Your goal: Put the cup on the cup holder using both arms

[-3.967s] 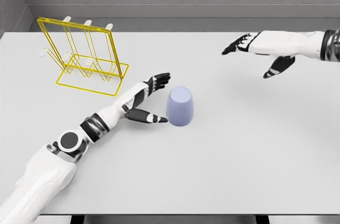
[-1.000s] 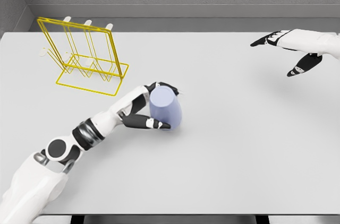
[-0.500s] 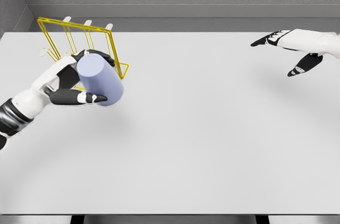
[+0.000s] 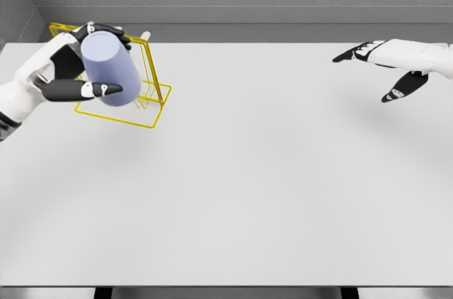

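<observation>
The big white table [image 4: 248,193] fills most of the frame. In the upper left stands the yellow wire rack [image 4: 145,86]. The purple cup [image 4: 110,69] is in front of it, up in the air and tipped over. The left hand [image 4: 60,72] wraps its fingers tight around the cup. At the upper right, the right hand [image 4: 386,65] hangs above the table, fingers spread, holding nothing.

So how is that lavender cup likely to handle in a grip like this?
The lavender cup looks rigid: its walls show no dent under the left hand. Its smooth, tapered sides could let it slip. Tilted in mid-air before the yellow wire cup holder, it would probably roll if dropped.
</observation>
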